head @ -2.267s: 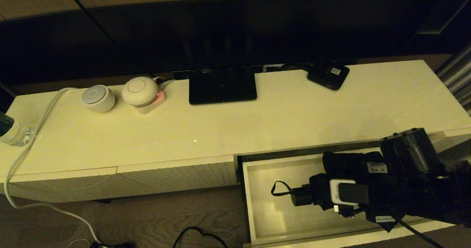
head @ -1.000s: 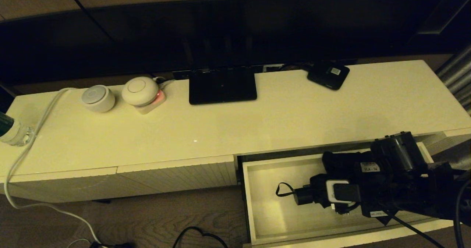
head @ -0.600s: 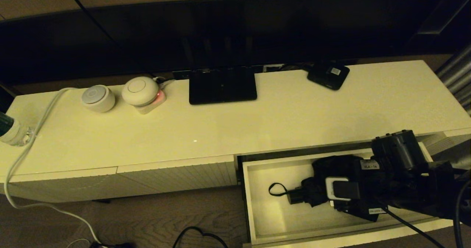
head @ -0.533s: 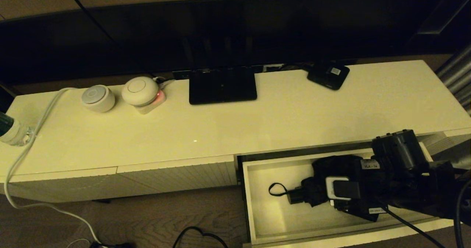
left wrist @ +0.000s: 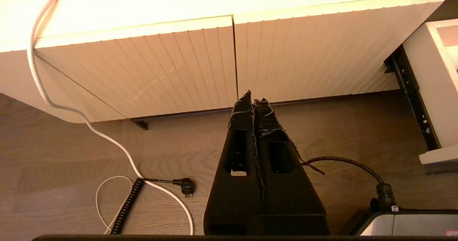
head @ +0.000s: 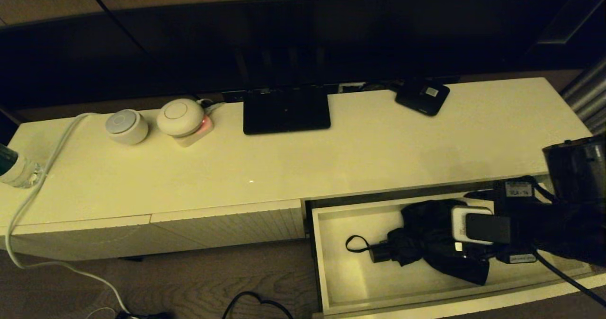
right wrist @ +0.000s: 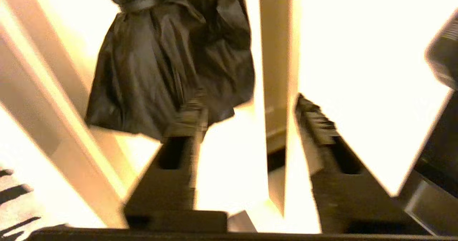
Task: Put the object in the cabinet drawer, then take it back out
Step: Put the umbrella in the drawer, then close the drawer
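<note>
The black folding umbrella (head: 426, 234) lies on the floor of the open cabinet drawer (head: 350, 281), its short handle (head: 378, 253) and wrist loop (head: 352, 243) pointing left. In the right wrist view the baggy fabric (right wrist: 168, 62) sits just beyond my right gripper (right wrist: 249, 105), which is open and holds nothing. One finger (right wrist: 186, 116) is at the fabric's edge, and a cream drawer wall (right wrist: 275, 55) crosses the gap. My right arm (head: 525, 219) reaches in from the drawer's right end. The left gripper (left wrist: 253, 99) hangs shut and empty over the floor, in front of the closed ribbed fronts (left wrist: 186, 62).
On the cabinet top stand a flat black box with a white label (head: 422, 96), a dark screen base (head: 286, 110), two round white devices (head: 126, 126) (head: 181, 117) and a bottle (head: 12, 167) at the left edge. A white cable (head: 33, 196) trails to the floor.
The right gripper set the umbrella down in the drawer, opened and let it go. It then drew back to the right and upward. The umbrella stays on the drawer floor.
</note>
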You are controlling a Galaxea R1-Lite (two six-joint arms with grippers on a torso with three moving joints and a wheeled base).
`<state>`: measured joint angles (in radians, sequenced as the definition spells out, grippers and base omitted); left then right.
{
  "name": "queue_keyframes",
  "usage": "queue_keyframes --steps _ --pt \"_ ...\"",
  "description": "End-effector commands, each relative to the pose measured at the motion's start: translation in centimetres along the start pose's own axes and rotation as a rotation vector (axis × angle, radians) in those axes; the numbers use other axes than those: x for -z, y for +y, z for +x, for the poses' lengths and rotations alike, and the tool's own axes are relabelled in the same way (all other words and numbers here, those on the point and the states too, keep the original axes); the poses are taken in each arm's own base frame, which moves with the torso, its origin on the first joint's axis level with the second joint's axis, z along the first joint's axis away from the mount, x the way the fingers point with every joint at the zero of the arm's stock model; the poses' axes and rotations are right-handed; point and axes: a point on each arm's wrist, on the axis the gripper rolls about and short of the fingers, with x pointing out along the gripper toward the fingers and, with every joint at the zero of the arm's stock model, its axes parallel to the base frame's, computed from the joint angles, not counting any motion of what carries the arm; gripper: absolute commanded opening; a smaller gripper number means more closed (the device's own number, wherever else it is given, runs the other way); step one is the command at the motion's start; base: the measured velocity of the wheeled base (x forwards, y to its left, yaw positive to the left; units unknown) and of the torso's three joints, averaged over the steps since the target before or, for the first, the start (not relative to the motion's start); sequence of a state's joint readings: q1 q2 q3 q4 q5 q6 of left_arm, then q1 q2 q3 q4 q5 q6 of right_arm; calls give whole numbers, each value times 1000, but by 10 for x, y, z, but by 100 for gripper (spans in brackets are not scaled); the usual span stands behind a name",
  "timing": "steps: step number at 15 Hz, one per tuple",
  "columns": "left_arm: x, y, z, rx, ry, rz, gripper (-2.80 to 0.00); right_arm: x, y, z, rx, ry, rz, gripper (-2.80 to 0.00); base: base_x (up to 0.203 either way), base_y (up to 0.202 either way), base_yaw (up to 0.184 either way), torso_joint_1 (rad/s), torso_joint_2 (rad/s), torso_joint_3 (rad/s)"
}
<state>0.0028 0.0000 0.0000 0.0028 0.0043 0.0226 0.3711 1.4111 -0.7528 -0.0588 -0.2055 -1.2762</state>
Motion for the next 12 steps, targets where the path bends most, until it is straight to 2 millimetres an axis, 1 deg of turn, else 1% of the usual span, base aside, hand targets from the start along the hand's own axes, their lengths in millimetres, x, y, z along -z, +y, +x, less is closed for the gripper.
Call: queue_keyframes --steps 1,2,5,7,8,12 --pt "1 0 0 -1 3 0 -280 4 0 -42 88 -49 2 -280 0 0 0 0 0 0" --pt "1 0 0 -1 3 0 -280 3 9 -47 65 -69 -6 -280 0 0 0 0 0 0" --pt "1 0 0 -1 3 0 -280 -9 35 -55 -17 -152 41 -280 0 0 0 0 0 0" --pt "1 0 0 -1 3 0 -280 -10 54 -63 -49 -203 27 -280 0 0 0 0 0 0" --pt "1 0 0 -1 3 0 -280 -8 62 -61 -74 -200 17 -280 0 0 0 0 0 0" --pt "1 0 0 -1 3 0 -280 -9 82 -43 -190 -151 18 -280 0 0 0 0 0 0"
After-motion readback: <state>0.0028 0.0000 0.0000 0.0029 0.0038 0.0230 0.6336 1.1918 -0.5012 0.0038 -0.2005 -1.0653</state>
